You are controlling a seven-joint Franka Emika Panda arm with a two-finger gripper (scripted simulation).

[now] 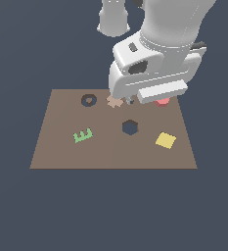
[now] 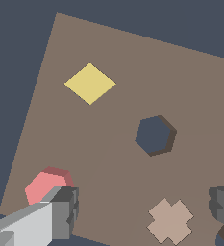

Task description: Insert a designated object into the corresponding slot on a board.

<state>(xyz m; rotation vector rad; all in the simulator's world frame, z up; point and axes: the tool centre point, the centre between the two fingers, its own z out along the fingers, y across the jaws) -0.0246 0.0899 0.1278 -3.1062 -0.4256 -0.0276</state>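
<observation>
Brown wood-coloured board (image 1: 61, 147) lies flat on the dark ground, and the small shapes sit on it well apart from each other — I judge this is so that the arm can reach one without pushing another. Going from the exterior view's left to its right: a green comb-like piece (image 1: 83, 135), a black ring (image 1: 89, 100) behind it, a tan cross (image 1: 115, 102), the dark hexagon hole (image 1: 129, 127) near the middle, a yellow square tile (image 1: 165, 140), and at the far edge the red-pink hexagon block (image 1: 161, 102), mostly hidden under the white body of the arm. The gripper (image 1: 129, 101) hangs low over the far part of the board, between the cross and the red block; in this view its fingers are almost covered, so their spread cannot be read here. The wrist view gives what is missing — the fingers (image 2: 65, 211) stand wide apart, with nothing between them, one just beside the red block (image 2: 43, 185) and the other (image 2: 223, 204) past the cross (image 2: 170, 221). The block rests on the board close to its edge, not yet grasped, and the hole (image 2: 154, 135) is open and free. It seems the hand must move sideways to centre on the block before closing.
</observation>
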